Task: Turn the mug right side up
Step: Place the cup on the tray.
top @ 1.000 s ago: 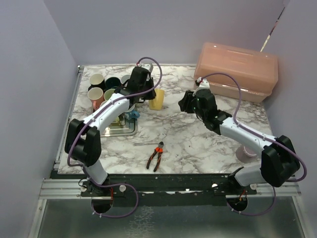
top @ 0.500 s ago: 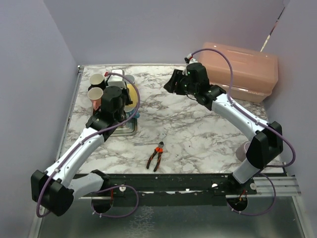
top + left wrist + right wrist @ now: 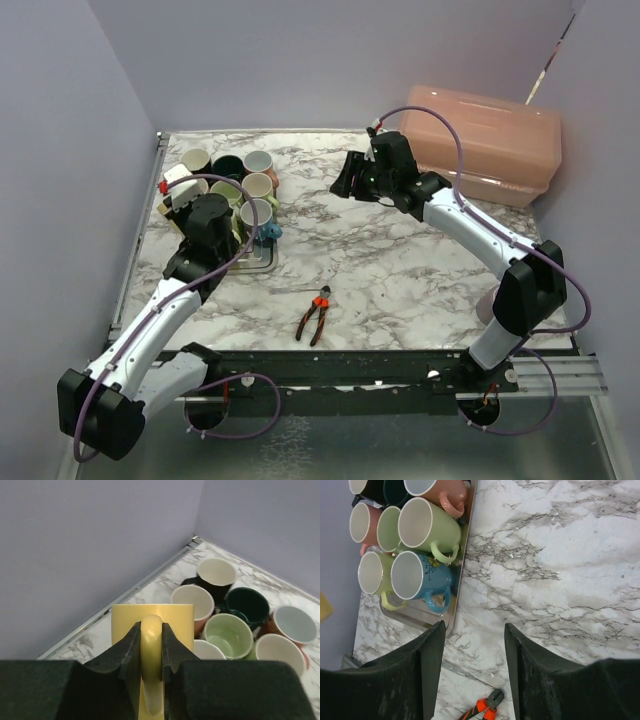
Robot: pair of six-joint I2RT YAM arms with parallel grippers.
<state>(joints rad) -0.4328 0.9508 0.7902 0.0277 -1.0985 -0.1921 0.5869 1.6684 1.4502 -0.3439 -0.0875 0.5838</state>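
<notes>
Over by the table's left edge, L gripper (image 3: 151,632) is clamped on the yellow mug (image 3: 175,625) by its handle. It's up in the air beside the tray (image 3: 415,621); can't tell which way its mouth faces. Tray's packed w/ mugs, mouths up, insides empty: green mug (image 3: 427,527), blue mug (image 3: 417,577) among them. R gripper (image 3: 474,630) hangs half open over the marble table (image 3: 400,270), nothing btwn its fingers. Pliers (image 3: 316,314) lie near the front.
</notes>
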